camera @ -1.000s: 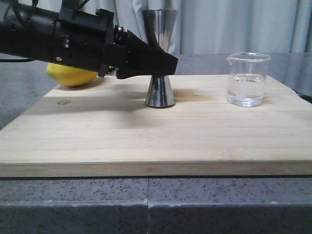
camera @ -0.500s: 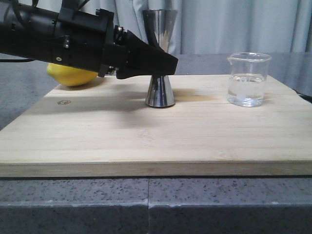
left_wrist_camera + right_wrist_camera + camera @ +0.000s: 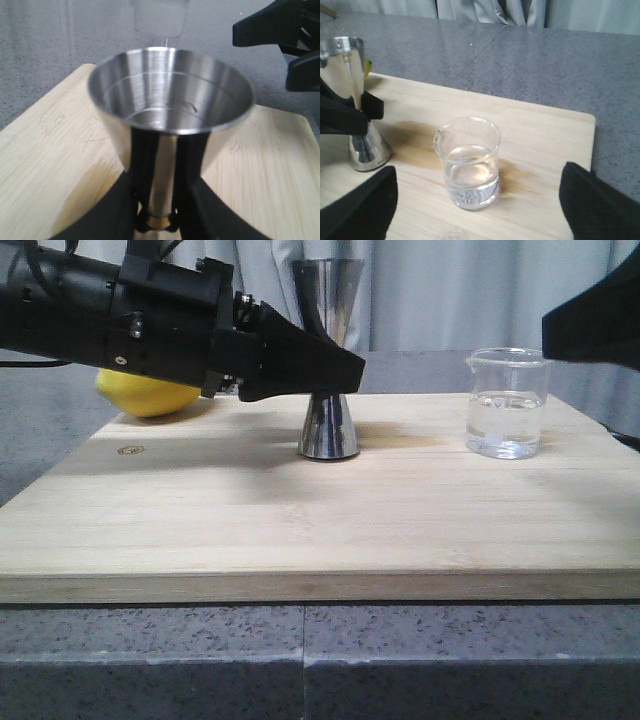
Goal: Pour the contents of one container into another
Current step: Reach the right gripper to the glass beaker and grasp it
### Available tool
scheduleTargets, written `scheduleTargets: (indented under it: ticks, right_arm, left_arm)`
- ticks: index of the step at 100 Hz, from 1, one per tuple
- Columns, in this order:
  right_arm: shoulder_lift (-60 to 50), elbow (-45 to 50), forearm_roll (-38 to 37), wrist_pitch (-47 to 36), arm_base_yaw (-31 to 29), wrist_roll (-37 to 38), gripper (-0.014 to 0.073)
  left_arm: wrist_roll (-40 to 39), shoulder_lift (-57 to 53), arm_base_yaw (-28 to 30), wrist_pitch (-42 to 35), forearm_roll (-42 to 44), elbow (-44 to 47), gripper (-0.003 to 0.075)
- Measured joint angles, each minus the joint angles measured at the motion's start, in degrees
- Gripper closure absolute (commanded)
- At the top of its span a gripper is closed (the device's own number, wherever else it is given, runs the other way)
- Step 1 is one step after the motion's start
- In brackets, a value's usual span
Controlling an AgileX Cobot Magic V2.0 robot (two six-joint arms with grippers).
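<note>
A pale bamboo board (image 3: 320, 510) lies on a grey speckled desk (image 3: 300, 660) and carries the things. The black left arm reaches in over the board's far-left corner, and the left gripper (image 3: 156, 220) is clenched on the narrow waist of the tall shiny steel hourglass jigger (image 3: 328, 425), one finger on each side of its thin gold band. The jigger stands upright near the middle of the far edge, its base on the board. The right gripper (image 3: 475, 210) hangs with its two black fingers spread wide, holding nothing, still short of the small clear glass beaker (image 3: 508, 403). The beaker stands upright near the far-right corner, partly filled with clear liquid. A yellow lemon (image 3: 148, 395) lies on the far-left corner, partly hidden by the left arm.
</note>
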Motion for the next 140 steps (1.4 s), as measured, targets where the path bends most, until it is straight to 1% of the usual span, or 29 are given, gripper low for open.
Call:
scheduleTargets:
  ticks: [19, 31, 41, 49, 62, 74, 102, 109, 121, 128, 140]
  right_arm:
    - [8.0, 0.5, -1.6, -7.3, 0.0, 1.2, -0.0001]
    - [13.2, 0.5, -6.3, -10.8, 0.0, 5.0, -0.0001]
    - [17.4, 0.5, -9.3, -15.6, 0.0, 7.8, -0.0001]
    - [20.2, 0.5, -10.1, -19.5, 0.0, 9.3, -0.0001]
    - [24.7, 0.4, -10.3, -25.3, 0.0, 9.6, -0.0001]
    - [28.3, -0.8, -10.4, -27.7, 0.0, 9.6, -0.0001]
    - [33.0, -2.8, -10.5, -29.1, 0.0, 9.6, 0.0007]
    - [33.0, -2.8, -10.6, -29.3, 0.0, 9.6, 0.0056]
    - [33.0, -2.8, -10.6, -29.3, 0.0, 9.6, 0.0196]
    - [33.0, -2.8, -10.6, -29.3, 0.0, 9.8, 0.0258]
    - [33.0, -2.8, -10.6, -29.3, 0.0, 9.8, 0.0309]
  left_arm:
    - [0.0, 0.0, 0.0, 0.0, 0.0, 0.0, 0.0606]
    - [0.0, 0.0, 0.0, 0.0, 0.0, 0.0, 0.0606]
    - [0.0, 0.0, 0.0, 0.0, 0.0, 0.0, 0.0606]
    - [0.0, 0.0, 0.0, 0.0, 0.0, 0.0, 0.0606]
    - [0.0, 0.0, 0.0, 0.0, 0.0, 0.0, 0.0606]
    - [0.0, 0.0, 0.0, 0.0, 0.0, 0.0, 0.0606]
    - [0.0, 0.0, 0.0, 0.1, 0.0, 0.0, 0.0606]
    - [0.0, 0.0, 0.0, 0.1, 0.0, 0.0, 0.0606]
    - [0.0, 0.0, 0.0, 0.1, 0.0, 0.0, 0.0606]
    - [0.0, 0.0, 0.0, 0.1, 0.0, 0.0, 0.0606]
    - [0.0, 0.0, 0.0, 0.1, 0.0, 0.0, 0.0606]
